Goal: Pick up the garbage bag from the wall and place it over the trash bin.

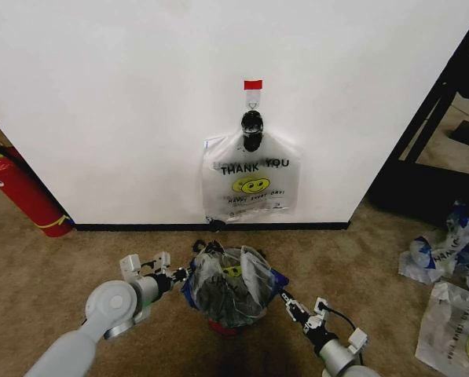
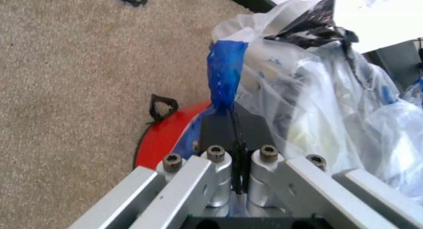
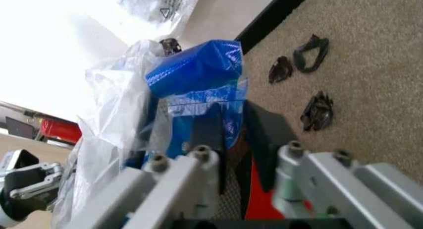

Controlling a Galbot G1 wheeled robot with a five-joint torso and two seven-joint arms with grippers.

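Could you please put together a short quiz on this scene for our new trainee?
1. True or false: the garbage bag is draped on the trash bin.
2. What does the left claw grip? A) the bag's blue patch B) a fire extinguisher C) a hook
3. Fill in: a second bag hangs on the ___.
Key: 1 true; 2 A; 3 wall.

We see a red fire extinguisher (image 1: 23, 196) leaning by the baseboard, and loose plastic bags (image 1: 446, 290) scattered across brown carpet (image 1: 77, 259).
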